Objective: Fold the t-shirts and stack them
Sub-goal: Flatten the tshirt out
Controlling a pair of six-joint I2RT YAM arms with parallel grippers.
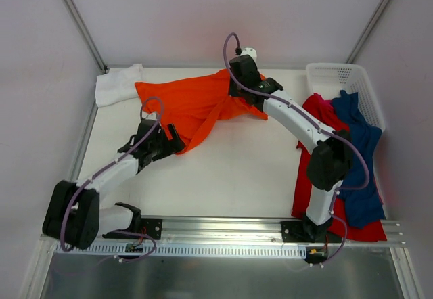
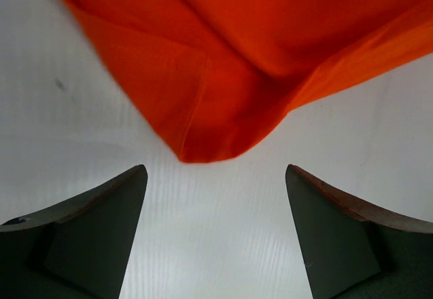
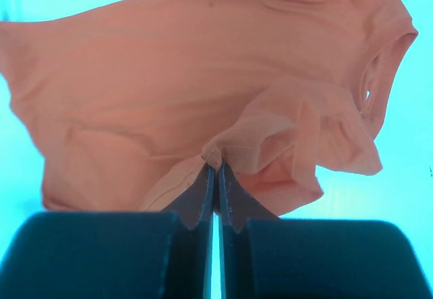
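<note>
White tabletop lies bare through its middle and down toward 6 o'clock between the two arm bases, which is the widest open room on it. The right pincer is pressed together on a small pucker of the orange t-shirt. The cloth is pinched between the fingertips and drawn up into a peak, with the rest of the shirt spread beyond it and the neck opening toward 2 o'clock in the wrist view. The left pincer stands wide apart and holds nothing. Bare table shows between its fingers, and the shirt's hemmed corner points down at the gap from 12 o'clock, near both fingertips but apart from them. From above, the orange t-shirt covers the table's far middle, about 11 to 12 o'clock, with one tail running down toward the left pincer. A white t-shirt is bunched in the 10 o'clock corner, touching the orange one's left edge. At 3 o'clock a red t-shirt runs along the right side to the near edge. A dark blue t-shirt lies partly over it, its upper end touching the white perforated basket in the 1 o'clock corner.
</note>
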